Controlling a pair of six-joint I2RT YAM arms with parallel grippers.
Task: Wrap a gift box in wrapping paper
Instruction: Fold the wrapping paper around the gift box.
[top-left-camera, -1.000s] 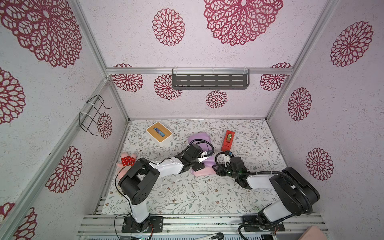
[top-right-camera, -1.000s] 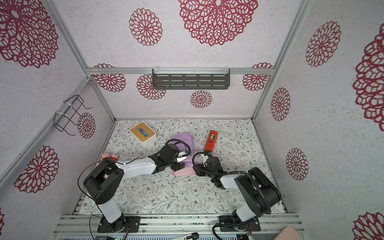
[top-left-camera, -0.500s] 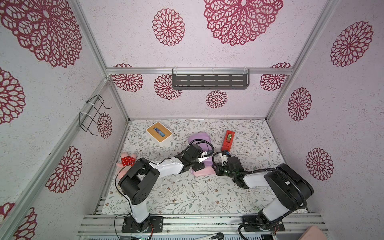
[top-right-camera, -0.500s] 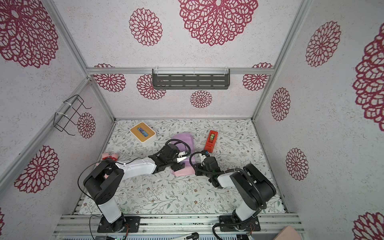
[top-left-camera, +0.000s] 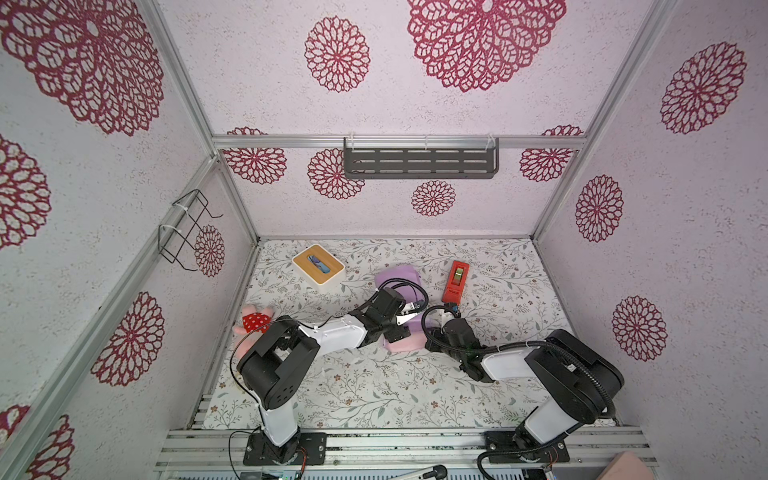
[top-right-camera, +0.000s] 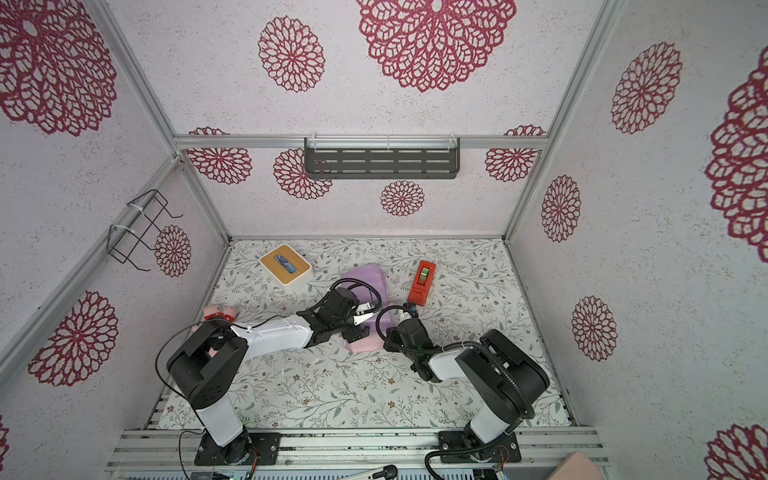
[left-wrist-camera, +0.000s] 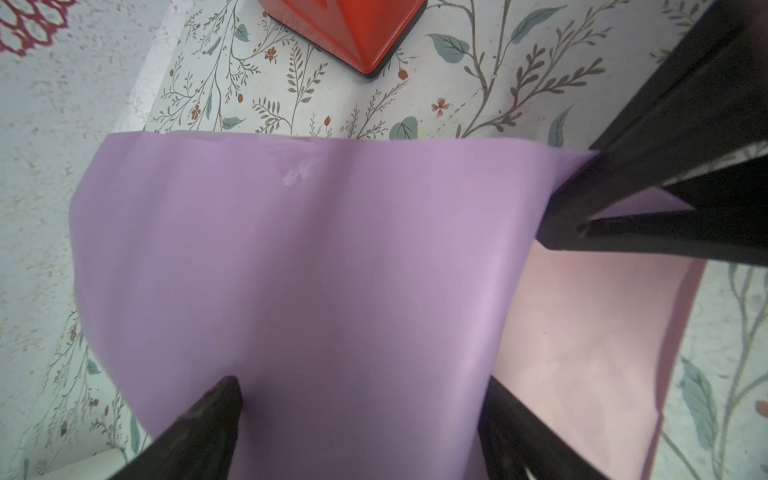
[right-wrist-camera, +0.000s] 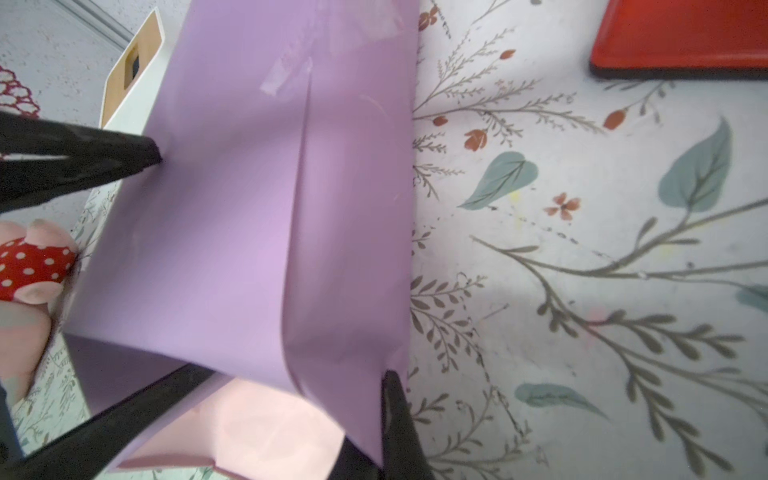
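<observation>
The wrapping paper (top-left-camera: 397, 276) (top-right-camera: 365, 276) lies folded over a box shape at mid-table, lilac on top and pink (top-left-camera: 405, 343) on the near side. The gift box is hidden under it. My left gripper (top-left-camera: 405, 327) (left-wrist-camera: 357, 395) is open wide over the top of the bundle, and its fingertips (left-wrist-camera: 216, 407) press on the lilac sheet. My right gripper (top-left-camera: 430, 336) (right-wrist-camera: 386, 415) is at the bundle's near right corner, shut on the lilac paper's edge. The left wrist view also shows it pinching that corner (left-wrist-camera: 548, 216).
A red tape dispenser (top-left-camera: 456, 281) lies just right of the bundle. A white box with a wooden slotted top (top-left-camera: 318, 264) stands at the back left. A red polka-dot plush toy (top-left-camera: 255, 321) sits by the left wall. A grey shelf (top-left-camera: 419, 163) hangs on the back wall.
My right gripper has moved left to the bundle's corner and shut on the paper's edge. The left arm has stayed over the bundle.
</observation>
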